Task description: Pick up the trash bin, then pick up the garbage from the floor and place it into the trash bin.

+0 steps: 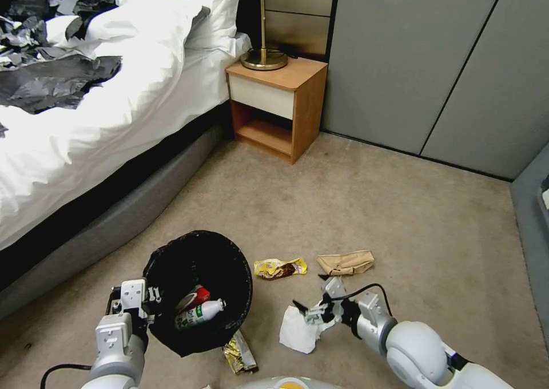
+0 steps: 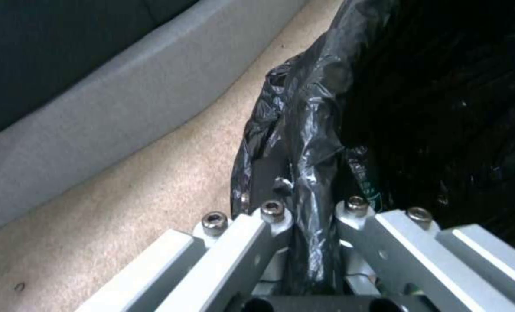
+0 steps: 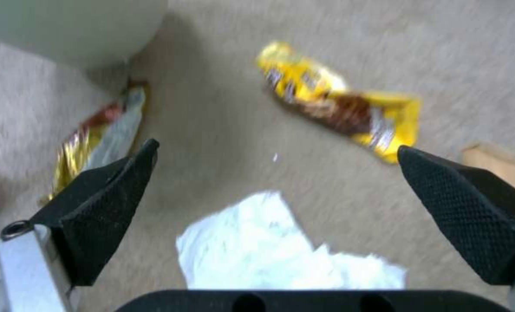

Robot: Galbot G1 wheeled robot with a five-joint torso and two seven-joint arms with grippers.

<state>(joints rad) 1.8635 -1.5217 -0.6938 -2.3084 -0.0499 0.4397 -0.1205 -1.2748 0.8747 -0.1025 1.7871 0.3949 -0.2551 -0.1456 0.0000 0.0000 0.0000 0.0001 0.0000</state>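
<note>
While the bin [image 1: 197, 292] rim is clamped in the left jaws, the tissue [image 3: 281, 249] is framed between wide right jaws.

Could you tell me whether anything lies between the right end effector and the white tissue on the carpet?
Nothing visible does: the right end effector hangs open directly over the white tissue, with wrappers and the paper bag on the carpet around it.

Bin [image 1: 171, 332] liner: glossy black. Inside the bin, bottle [image 1: 200, 314]: white with green label; packet [image 1: 194, 296]: red and white. Wrapper [image 1: 279, 268]: yellow with brown print. Second wrapper [image 1: 240, 353]: gold. Paper bag [image 1: 346, 262]: brown. Tissue [image 1: 298, 332]: white. Carpet [image 1: 372, 206]: beige. Right gripper [image 3: 275, 158] pads [image 3: 460, 203]: black, cross-hatched.
</note>
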